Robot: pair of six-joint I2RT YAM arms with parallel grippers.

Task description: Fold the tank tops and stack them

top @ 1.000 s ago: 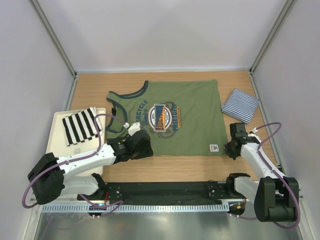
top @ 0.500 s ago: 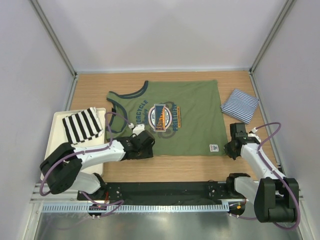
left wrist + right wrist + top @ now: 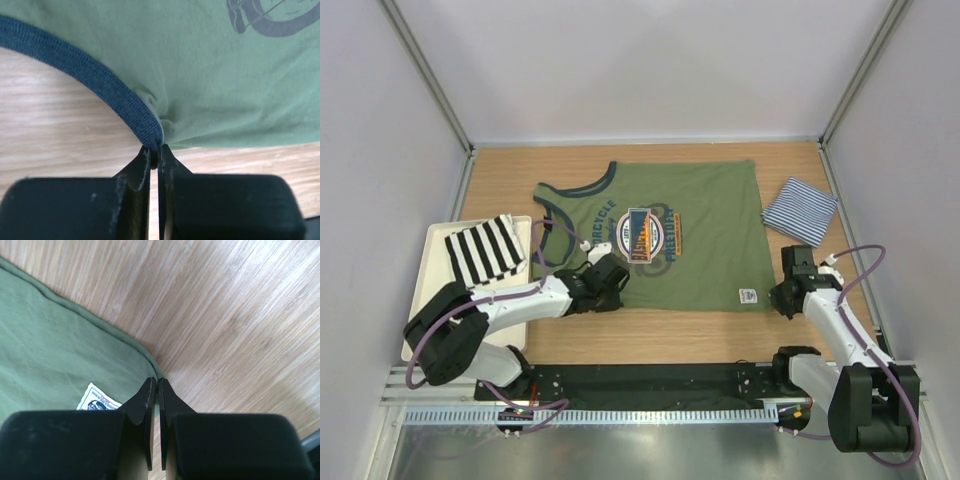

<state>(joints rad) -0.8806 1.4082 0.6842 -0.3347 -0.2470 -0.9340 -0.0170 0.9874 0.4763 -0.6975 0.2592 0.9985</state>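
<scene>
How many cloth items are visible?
3: the olive green tank top spread flat at centre, a folded thin-striped top to its right, a folded black-and-white striped cloth on the white tray at left.

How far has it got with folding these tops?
One looks done: the thin-striped top lies folded on the right side. In hand: the green top, spread flat, with the left fingers pinching its navy armhole trim and the right fingers shut at its hem corner. Left: fold it and stack the two.
</scene>
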